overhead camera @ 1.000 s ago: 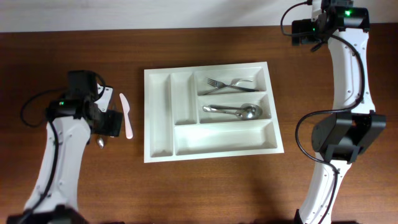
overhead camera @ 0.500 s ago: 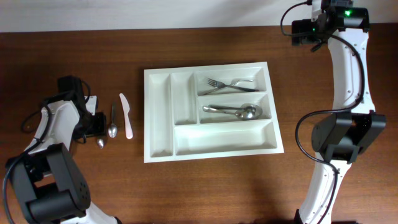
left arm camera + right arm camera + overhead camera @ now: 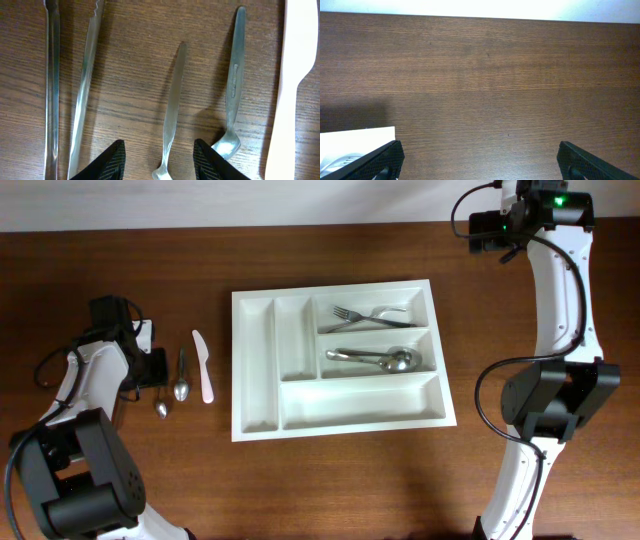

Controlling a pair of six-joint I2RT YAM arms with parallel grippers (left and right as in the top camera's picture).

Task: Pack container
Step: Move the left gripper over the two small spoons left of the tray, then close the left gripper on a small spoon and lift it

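— While the left gripper (image 3: pixel 158 156) sat at the bottom edge of its wrist frame, how were its fingers?
— Apart, straddling a small spoon (image 3: pixel 172 100) without touching it.
— And the container (image 3: pixel 256 370)?
— Centre of the overhead frame. The right gripper (image 3: pixel 481 159) was spread wide, with a finger in each bottom corner.
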